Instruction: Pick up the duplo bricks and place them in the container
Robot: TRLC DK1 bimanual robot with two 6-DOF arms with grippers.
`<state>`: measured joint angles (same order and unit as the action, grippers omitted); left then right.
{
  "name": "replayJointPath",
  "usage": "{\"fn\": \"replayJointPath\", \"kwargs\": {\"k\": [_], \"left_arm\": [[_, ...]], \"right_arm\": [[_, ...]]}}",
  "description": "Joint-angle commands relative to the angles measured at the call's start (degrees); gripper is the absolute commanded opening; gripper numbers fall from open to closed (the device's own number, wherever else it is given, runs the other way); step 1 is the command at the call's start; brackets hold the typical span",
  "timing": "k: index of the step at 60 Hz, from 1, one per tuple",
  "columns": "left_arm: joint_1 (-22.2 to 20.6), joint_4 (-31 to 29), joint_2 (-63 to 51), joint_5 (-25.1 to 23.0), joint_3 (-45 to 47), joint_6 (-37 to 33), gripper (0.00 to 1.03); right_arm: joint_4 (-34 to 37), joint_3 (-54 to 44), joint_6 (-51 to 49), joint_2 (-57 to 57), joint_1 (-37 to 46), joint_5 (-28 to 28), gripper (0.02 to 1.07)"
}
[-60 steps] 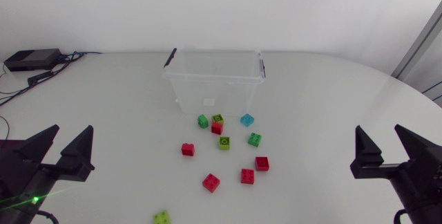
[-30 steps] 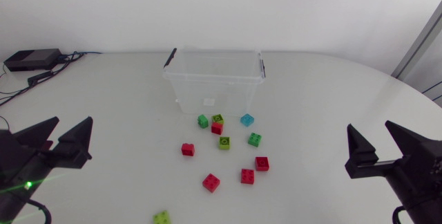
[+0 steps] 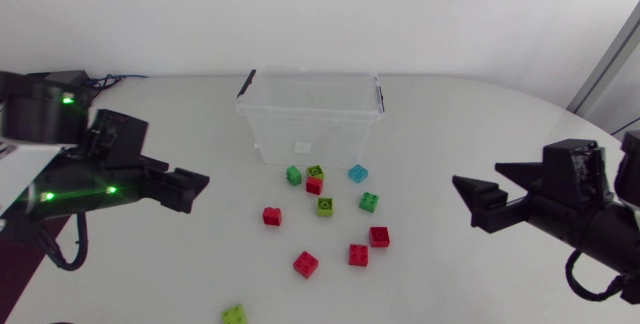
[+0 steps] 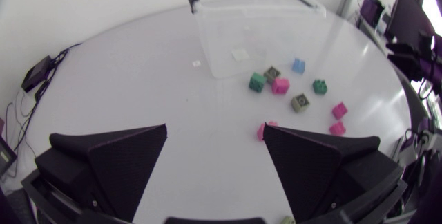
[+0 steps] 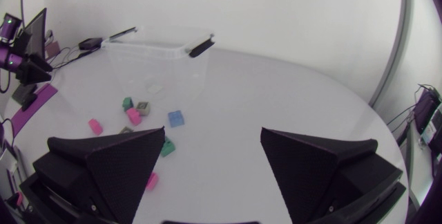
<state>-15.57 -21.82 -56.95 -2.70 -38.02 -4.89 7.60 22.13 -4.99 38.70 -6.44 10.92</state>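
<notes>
A clear plastic container (image 3: 310, 114) stands open at the back middle of the table. In front of it lie several duplo bricks: green (image 3: 293, 175), cyan (image 3: 357, 173), olive (image 3: 324, 206) and red (image 3: 306, 264). A lime brick (image 3: 234, 314) lies alone near the front edge. My left gripper (image 3: 195, 189) hangs open to the left of the bricks, holding nothing. To their right my right gripper (image 3: 476, 182) is open and empty too. In the left wrist view a pink-looking brick (image 4: 266, 128) lies by the inner edge of one finger of the left gripper (image 4: 215, 128). The right gripper (image 5: 213, 131) faces the container (image 5: 155, 58).
Black cables (image 3: 110, 81) lie at the table's back left corner, behind my left arm. White tabletop (image 3: 470, 114) stretches to the right of the container, and the curved table edge (image 3: 600, 129) runs at the far right.
Both arms have swung inward from the front corners. Each gripper now points sideways toward the bricks. No brick has moved.
</notes>
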Motion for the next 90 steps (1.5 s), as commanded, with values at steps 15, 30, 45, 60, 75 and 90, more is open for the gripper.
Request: {"fn": "replayJointPath", "kwargs": {"k": [15,30,45,60,75,90], "left_arm": [[-10.0,-15.88,-11.25,-0.11,-3.29,-20.25,0.98],[-18.88,-24.14,-10.55,-3.28,-1.71,-24.38,0.97],[-25.12,-24.14,-17.41,-3.37,-0.21,-24.12,0.96],[-26.53,-22.82,-24.0,-3.45,1.02,-23.86,0.9],[-27.41,-20.1,-27.6,-4.42,1.02,-22.36,0.86],[-26.61,-15.53,-32.79,-6.09,2.69,-22.27,0.59]], "right_arm": [[14.29,6.26,-4.23,11.93,-6.83,7.63,1.02],[23.96,8.81,-15.13,14.39,-18.88,6.13,1.02],[23.96,8.46,-19.26,18.26,-31.8,6.05,1.02],[23.25,9.25,-19.53,23.88,-36.98,4.9,1.02],[21.14,9.95,-18.65,28.98,-43.22,5.08,1.02],[18.42,11.36,-16.36,33.9,-49.73,5.08,1.02]]}}
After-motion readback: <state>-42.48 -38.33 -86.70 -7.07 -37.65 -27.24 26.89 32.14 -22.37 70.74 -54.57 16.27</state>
